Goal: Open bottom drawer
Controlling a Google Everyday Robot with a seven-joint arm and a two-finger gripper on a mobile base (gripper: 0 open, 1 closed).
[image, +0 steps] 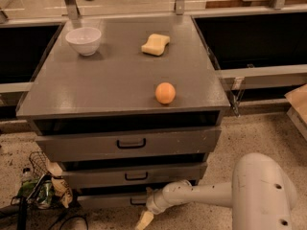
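Observation:
The bottom drawer is the lowest, thinnest grey front of the cabinet, just above the floor, with a small black loop handle. My gripper is low at the front of that drawer, right by the handle and reaching down toward the floor. The white arm comes in from the lower right, and its wrist covers the right part of the drawer front. The drawer front sits about flush with the one above it.
The middle drawer and the tall top drawer are above. On the cabinet top lie an orange, a yellow sponge and a white bowl. Cables and litter crowd the floor at left.

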